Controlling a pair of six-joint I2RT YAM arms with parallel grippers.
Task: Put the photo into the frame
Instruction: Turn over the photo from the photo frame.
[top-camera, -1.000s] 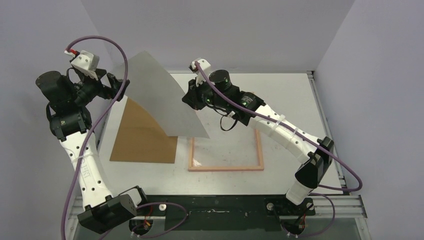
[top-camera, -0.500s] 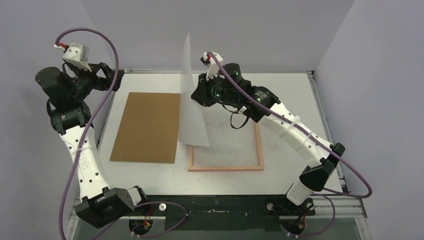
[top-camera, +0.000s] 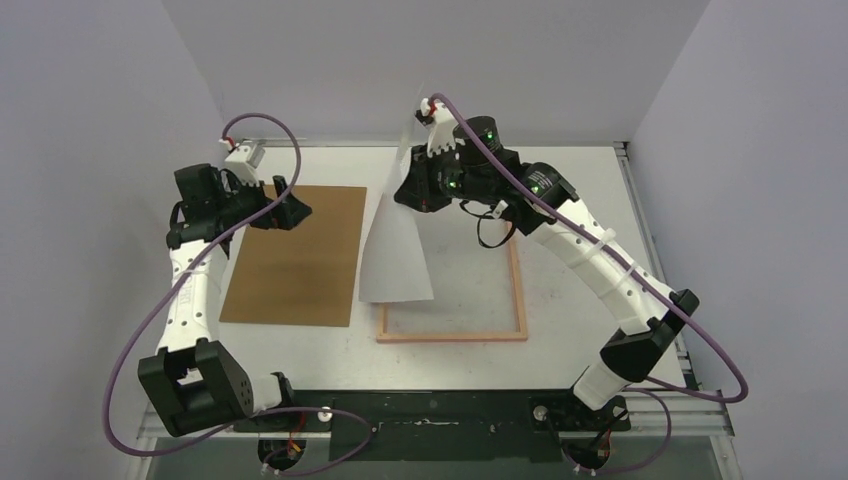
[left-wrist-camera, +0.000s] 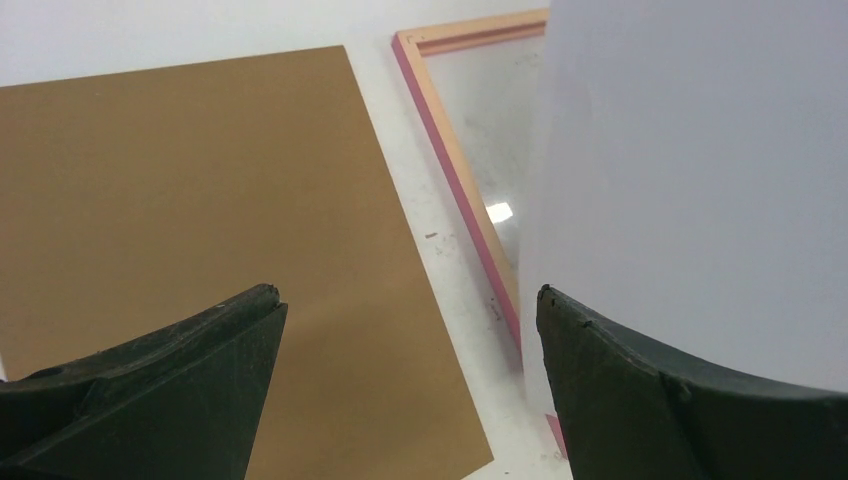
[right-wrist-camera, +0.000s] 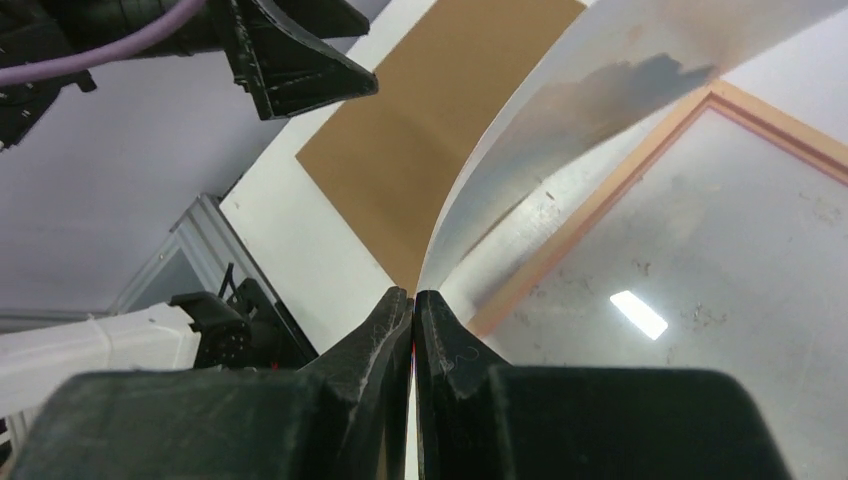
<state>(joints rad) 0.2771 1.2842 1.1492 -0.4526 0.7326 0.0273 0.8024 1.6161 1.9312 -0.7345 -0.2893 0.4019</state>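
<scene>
The photo hangs almost upright and bowed, showing only a pale blank side in the top view. Its lower edge is over the left rail of the frame. My right gripper is shut on the photo's upper edge; in the right wrist view the sheet curves away from the pinched right gripper. The frame lies flat, back side up, with pink showing on its edge. My left gripper is open and holds nothing, left of the photo.
A plain brown backing board lies flat left of the frame, under my left gripper. The board ends a narrow strip short of the frame's left rail. The table's metal rail runs along the right side.
The photo has swung from leaning left over the board to hanging nearly upright by the frame's left rail. My left arm came down and right over the board, its jaws still open.
</scene>
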